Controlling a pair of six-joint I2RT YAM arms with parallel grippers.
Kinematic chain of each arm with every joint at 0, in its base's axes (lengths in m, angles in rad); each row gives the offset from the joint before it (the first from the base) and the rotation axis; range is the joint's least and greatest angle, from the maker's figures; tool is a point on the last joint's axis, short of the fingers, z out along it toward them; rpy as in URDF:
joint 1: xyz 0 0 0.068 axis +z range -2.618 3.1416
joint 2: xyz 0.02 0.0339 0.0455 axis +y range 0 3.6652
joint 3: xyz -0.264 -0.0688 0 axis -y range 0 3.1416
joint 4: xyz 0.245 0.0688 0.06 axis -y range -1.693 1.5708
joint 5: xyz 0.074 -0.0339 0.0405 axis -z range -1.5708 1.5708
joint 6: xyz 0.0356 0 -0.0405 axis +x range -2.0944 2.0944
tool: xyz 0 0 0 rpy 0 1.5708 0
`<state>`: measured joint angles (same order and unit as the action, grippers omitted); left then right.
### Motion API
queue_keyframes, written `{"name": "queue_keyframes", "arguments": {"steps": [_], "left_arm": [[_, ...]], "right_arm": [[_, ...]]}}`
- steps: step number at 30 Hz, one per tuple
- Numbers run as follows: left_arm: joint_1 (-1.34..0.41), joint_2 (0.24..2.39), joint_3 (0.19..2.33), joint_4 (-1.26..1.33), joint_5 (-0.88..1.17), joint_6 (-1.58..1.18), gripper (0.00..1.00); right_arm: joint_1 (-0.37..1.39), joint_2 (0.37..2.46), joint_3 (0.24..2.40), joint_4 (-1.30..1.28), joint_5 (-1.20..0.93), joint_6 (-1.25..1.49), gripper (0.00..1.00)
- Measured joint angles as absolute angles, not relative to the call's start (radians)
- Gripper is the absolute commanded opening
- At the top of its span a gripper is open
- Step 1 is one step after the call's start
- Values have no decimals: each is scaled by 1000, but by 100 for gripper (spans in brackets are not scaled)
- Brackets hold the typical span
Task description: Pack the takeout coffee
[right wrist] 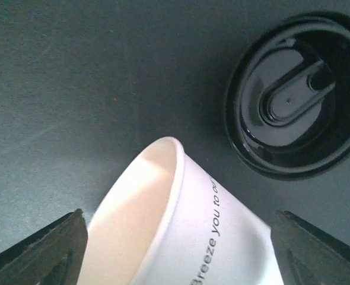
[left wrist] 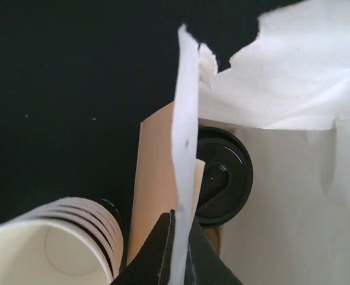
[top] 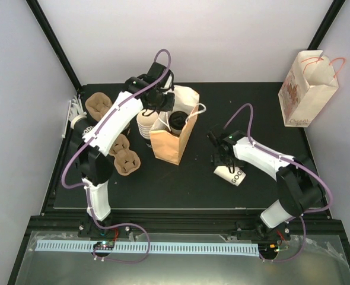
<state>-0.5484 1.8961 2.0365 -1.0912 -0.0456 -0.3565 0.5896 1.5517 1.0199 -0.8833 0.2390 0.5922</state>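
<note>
Left jaws pinch the bag lip [left wrist: 184, 119]; one lidded cup [left wrist: 222, 178] inside. Right jaws spread around the tipped cup [right wrist: 181, 225] on the worktop [right wrist: 74, 89], maybe not touching yet. Squeeze gently mid-body.

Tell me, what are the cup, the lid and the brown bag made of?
Cup: probably paper, matte white, with a rolled rim and printed words. Lid: likely plastic, glossy black, with bright reflections. Bag: seemingly kraft paper, matte brown, creased at its folds.
</note>
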Motion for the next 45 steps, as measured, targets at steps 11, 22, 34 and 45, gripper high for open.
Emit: {"name": "queue_keyframes", "arguments": {"steps": [11, 22, 34, 45], "left_arm": [[-514, 1971, 2097, -1091, 54, -301, 50], [-511, 1851, 2113, -1114, 78, -291, 95], [-511, 1477, 2051, -1116, 93, -282, 99], [-511, 1266, 1745, -1110, 135, -280, 99]], "right_arm": [[594, 1537, 993, -922, 241, 608, 50], [595, 1406, 985, -955, 175, 596, 15], [595, 1326, 1047, -1021, 118, 579, 43], [672, 1442, 1140, -1139, 209, 574, 70]]}}
